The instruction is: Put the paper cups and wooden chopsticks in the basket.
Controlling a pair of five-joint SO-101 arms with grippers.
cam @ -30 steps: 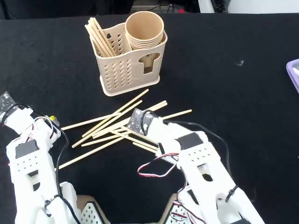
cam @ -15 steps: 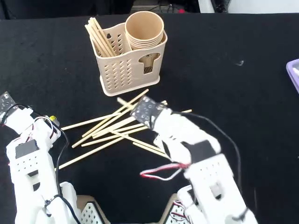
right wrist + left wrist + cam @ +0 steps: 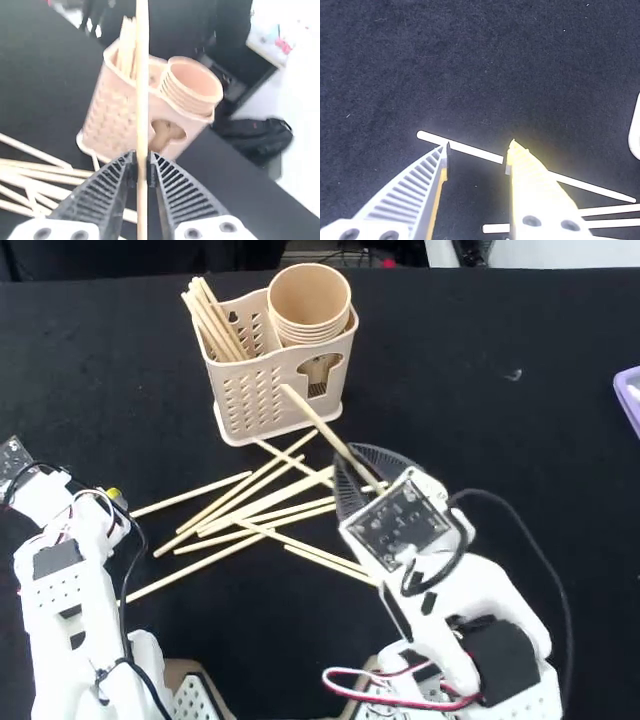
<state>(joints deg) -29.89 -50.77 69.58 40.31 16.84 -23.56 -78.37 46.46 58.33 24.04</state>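
1. raised off the pile since a second ago: right gripper (image 3: 142,156), pinching one wooden chopstick (image 3: 142,75), far end close to the basket (image 3: 270,390).
2. left arm unmoved; left gripper (image 3: 477,147) spread apart, low over a second chopstick (image 3: 470,150) flat on the black table (image 3: 500,440).
3. paper cups (image 3: 310,300) stacked in one basket compartment, stored chopsticks (image 3: 212,320) leaning in the other.
4. loose chopsticks (image 3: 240,505) scattered on the table between basket and arms.
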